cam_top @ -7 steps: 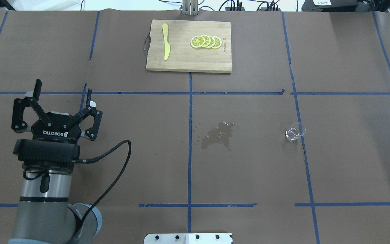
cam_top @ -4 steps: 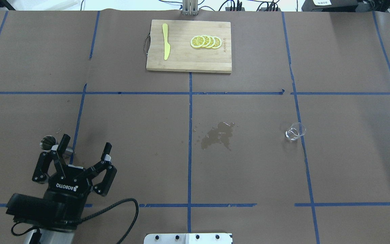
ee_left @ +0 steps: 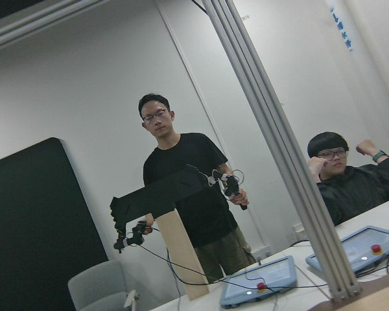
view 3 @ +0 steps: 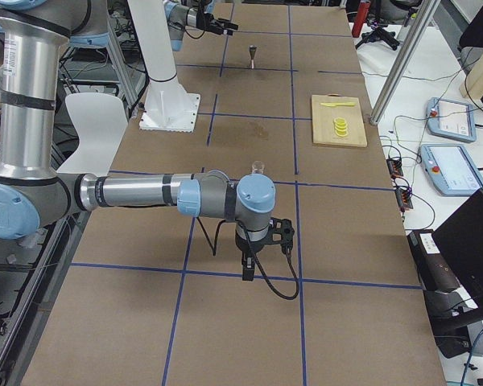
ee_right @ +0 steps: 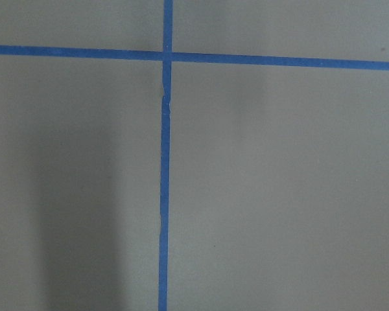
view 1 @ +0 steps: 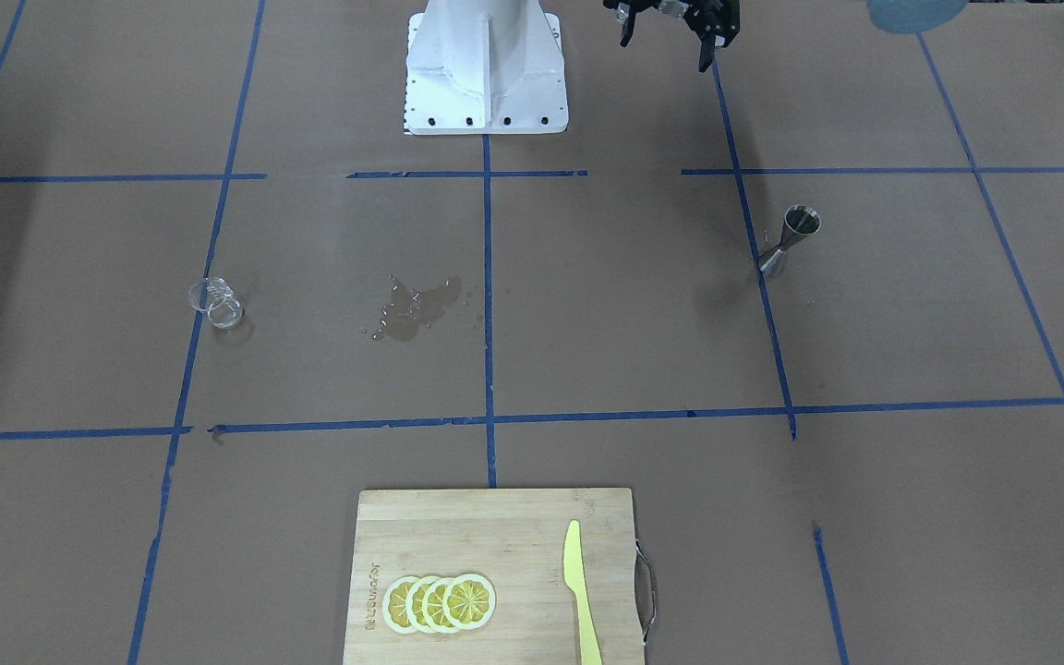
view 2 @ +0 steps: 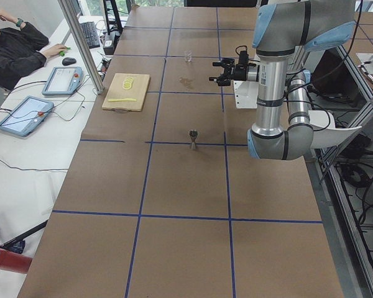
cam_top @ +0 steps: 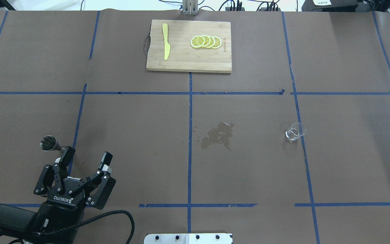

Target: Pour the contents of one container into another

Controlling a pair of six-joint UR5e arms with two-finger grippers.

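A metal jigger (cam_top: 51,144) stands upright on the brown table at the left, also seen in the front-facing view (view 1: 786,242). A small clear glass beaker (cam_top: 295,131) stands far to the right (view 1: 216,303). My left gripper (cam_top: 87,156) hovers just on the robot's side of the jigger, open and holding nothing, apart from it. It shows at the top edge of the front-facing view (view 1: 669,42). My right gripper (view 3: 247,272) appears only in the right side view, pointing down at the table on the near side of the beaker (view 3: 258,167); it is open and holding nothing.
A wet spill (cam_top: 217,135) darkens the paper at mid-table. At the far edge lies a wooden cutting board (cam_top: 188,62) with lemon slices (cam_top: 206,41) and a yellow knife (cam_top: 165,45). The white robot base (view 1: 486,74) stands at the near edge. A person sits by tablets (view 2: 25,112) on the side desk.
My left gripper has pulled back toward the robot's base, uncovering the jigger it stood over, and has stayed open. The beaker, spill and board have not moved.
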